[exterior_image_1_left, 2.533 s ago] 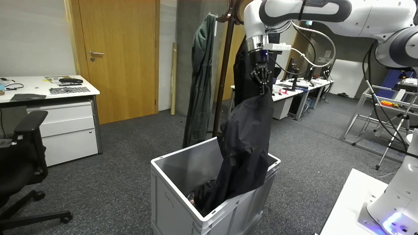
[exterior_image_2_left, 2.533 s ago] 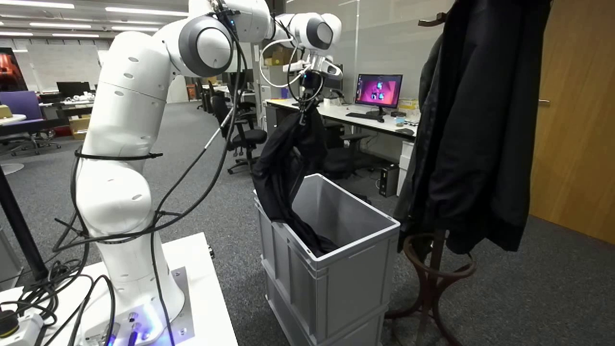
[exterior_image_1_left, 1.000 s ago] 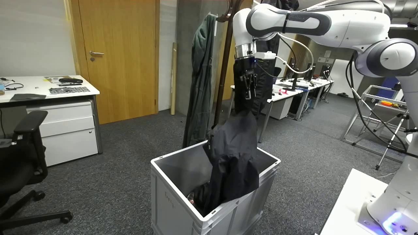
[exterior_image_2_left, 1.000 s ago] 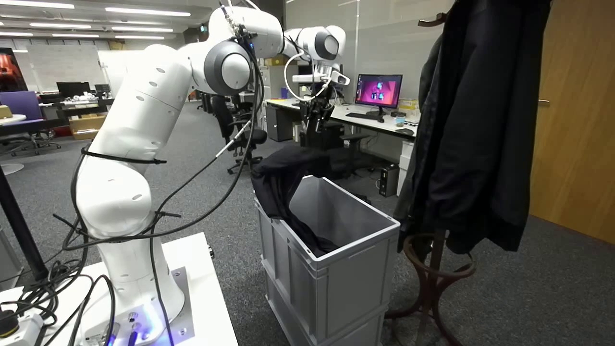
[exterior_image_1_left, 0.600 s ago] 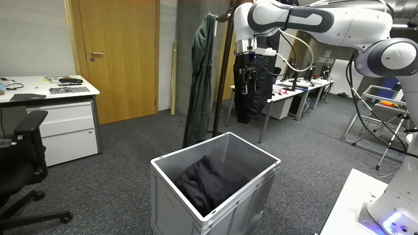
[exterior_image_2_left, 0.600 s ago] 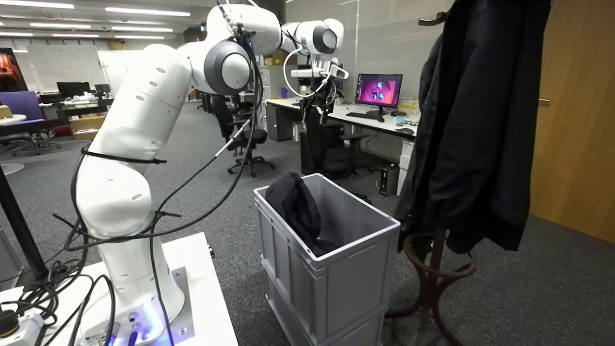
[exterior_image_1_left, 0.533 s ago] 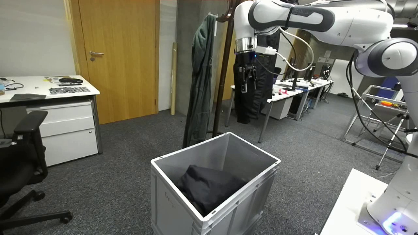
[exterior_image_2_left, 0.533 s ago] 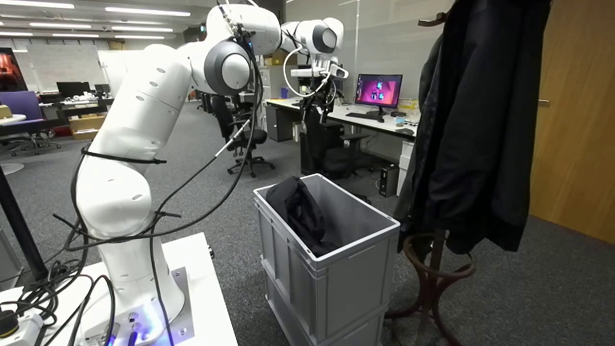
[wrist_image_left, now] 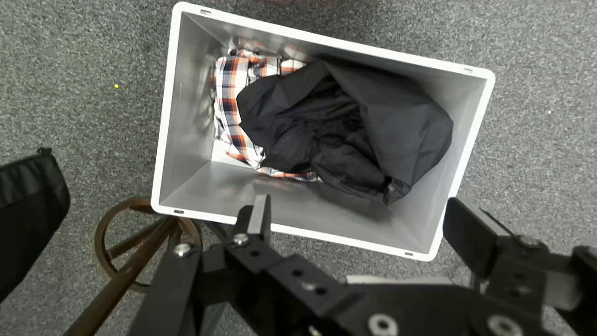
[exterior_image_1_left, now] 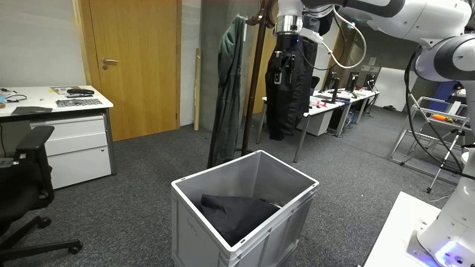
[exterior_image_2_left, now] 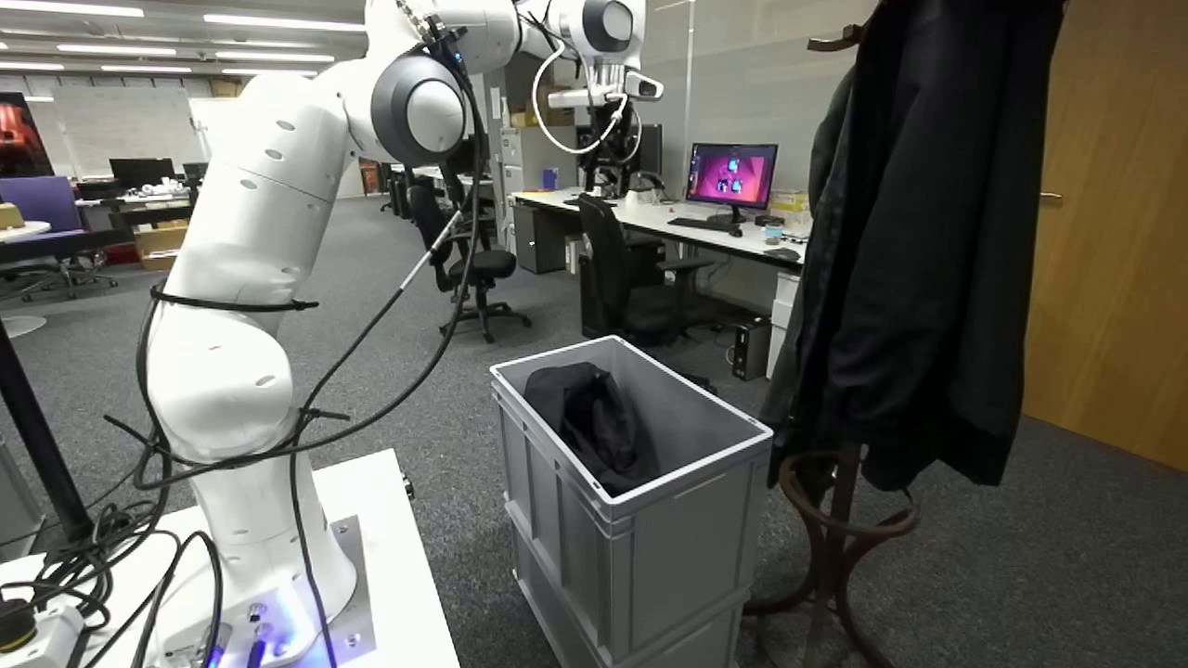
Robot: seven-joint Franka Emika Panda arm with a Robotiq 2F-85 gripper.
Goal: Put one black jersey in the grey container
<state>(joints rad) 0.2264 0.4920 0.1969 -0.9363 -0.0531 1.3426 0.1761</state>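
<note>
Inside the grey container (exterior_image_2_left: 687,547), we find the black jersey (wrist_image_left: 326,126), lying in loose folds partly over a checked cloth (wrist_image_left: 229,93). Higher up, well apart from the jersey, we see the gripper (wrist_image_left: 359,206), with its fingers spread wide. Near the container we notice also a brown coat stand (exterior_image_1_left: 254,89).

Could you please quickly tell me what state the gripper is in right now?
Gripper: open, holding nothing; the black jersey lies inside the grey container below.
</note>
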